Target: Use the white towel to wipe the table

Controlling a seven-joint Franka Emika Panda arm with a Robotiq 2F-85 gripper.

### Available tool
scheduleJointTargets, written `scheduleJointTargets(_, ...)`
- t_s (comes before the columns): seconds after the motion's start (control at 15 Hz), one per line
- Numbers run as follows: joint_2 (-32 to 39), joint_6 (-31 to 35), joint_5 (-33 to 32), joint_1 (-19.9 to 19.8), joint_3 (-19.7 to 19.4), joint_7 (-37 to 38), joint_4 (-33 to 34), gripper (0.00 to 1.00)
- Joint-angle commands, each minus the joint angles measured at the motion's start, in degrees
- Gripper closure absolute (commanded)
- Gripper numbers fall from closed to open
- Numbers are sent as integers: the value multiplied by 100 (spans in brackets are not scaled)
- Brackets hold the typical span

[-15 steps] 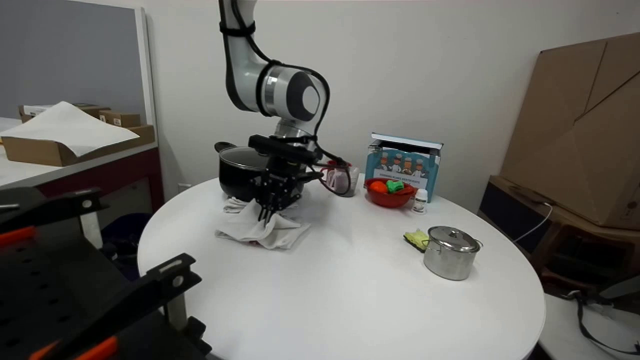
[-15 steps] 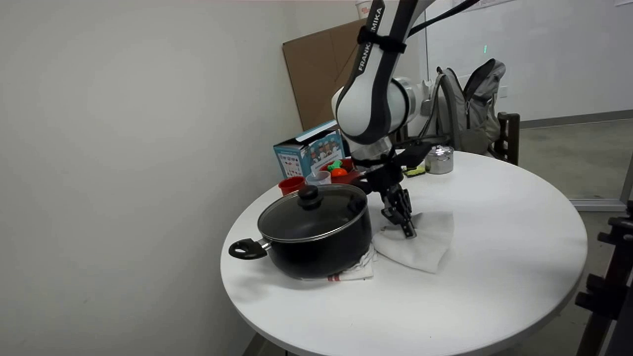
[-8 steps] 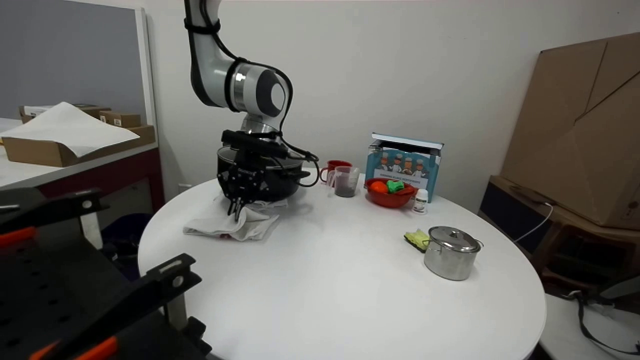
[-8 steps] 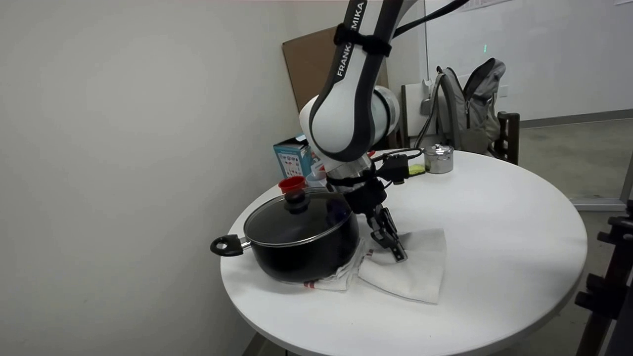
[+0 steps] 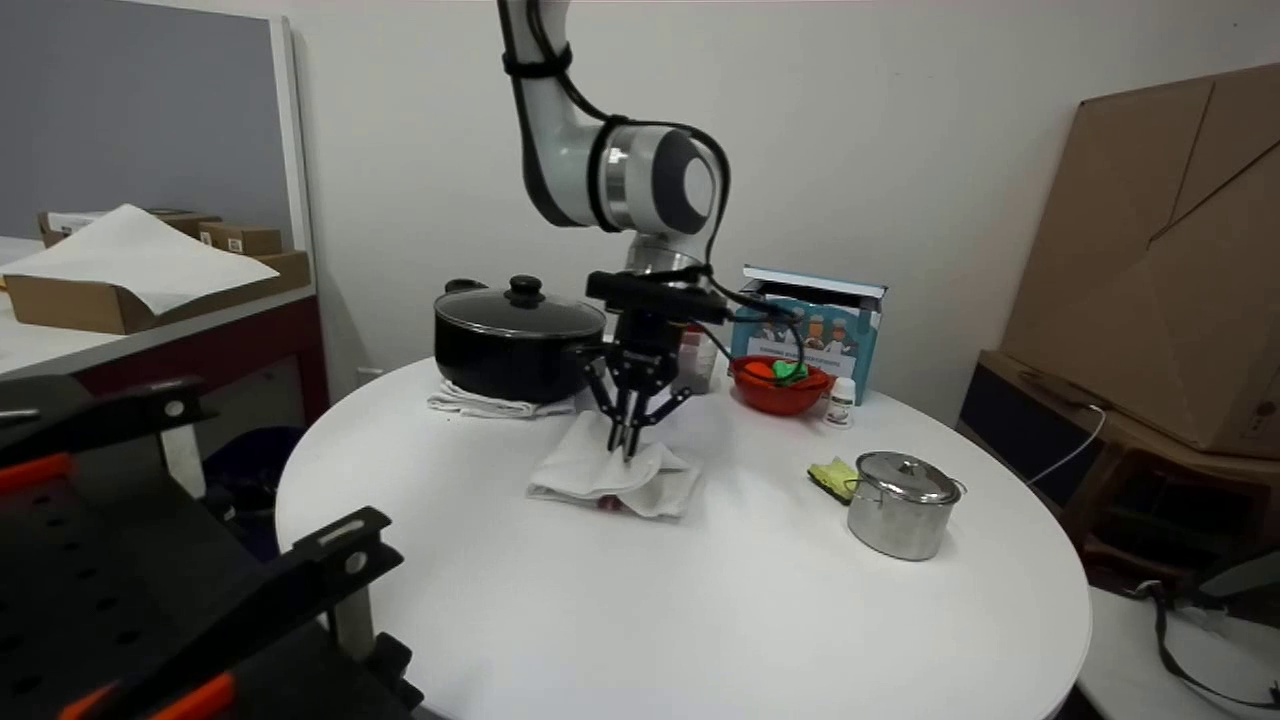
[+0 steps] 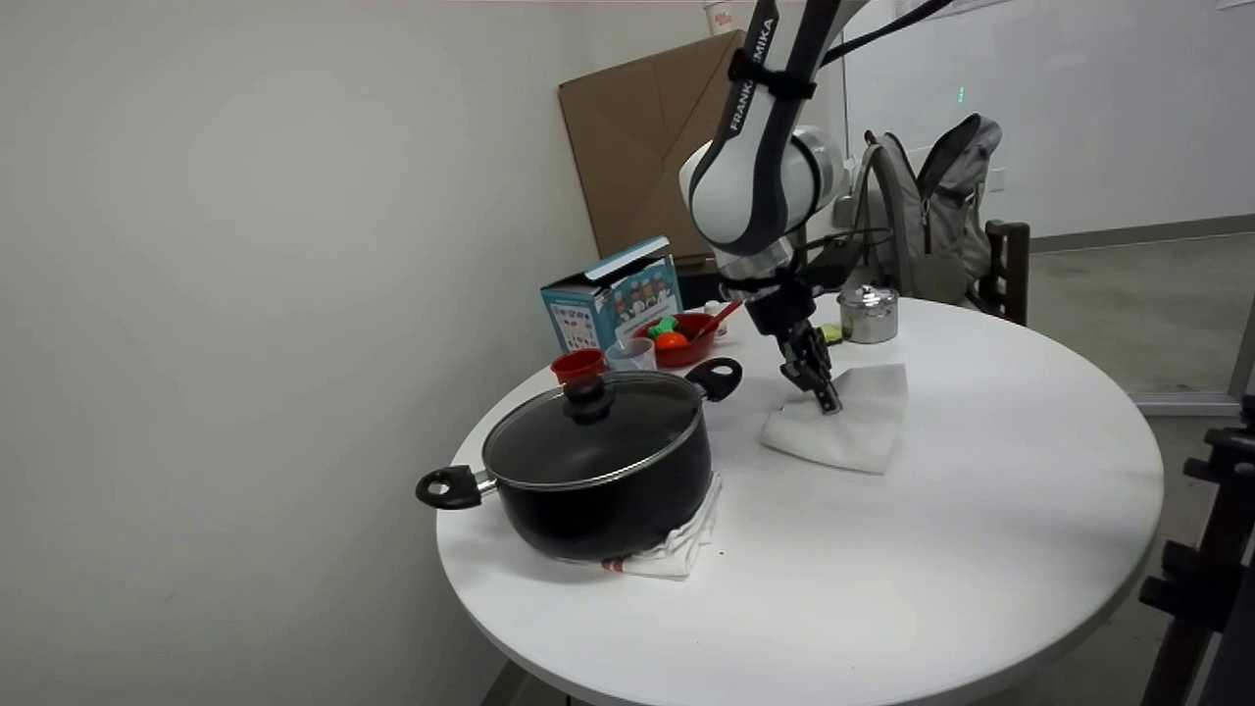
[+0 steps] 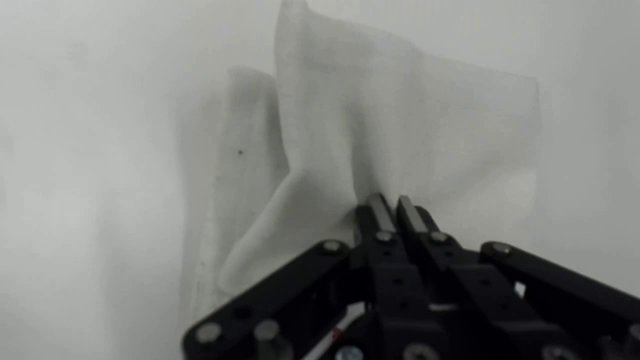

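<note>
The white towel could be tugged out of the claw if it is dragged too hard, because only a small fold seems to be pinched. The fingers are nearly brought together on that fold, and the rest of the towel is spread, rumpled, on the table. Farther off, the yellow-green sponge and silver pot could be bumped if it is swung too wide.

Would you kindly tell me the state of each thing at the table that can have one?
white towel: rumpled, lying on the table
pincer: closed on the towel
black pot: lidded, standing on a white cloth
steel pot: lidded
red bowl: holding an orange item and a green item
blue box: partly open at the top
white bottle: upright
red cup: upright
clear cup: upright
</note>
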Motion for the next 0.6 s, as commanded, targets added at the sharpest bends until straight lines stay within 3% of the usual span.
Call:
scheduleJointTargets(0.0,-62,5,115,-438,-256,211,47,98)
scheduleJointTargets(0.4,-160,23,374,-952,-470,595,-188,98)
scheduleJointTargets(0.47,-162,-38,432,-983,-431,589,-178,69)
scheduleJointTargets(0.53,-218,-63,500,-999,-380,596,-205,68)
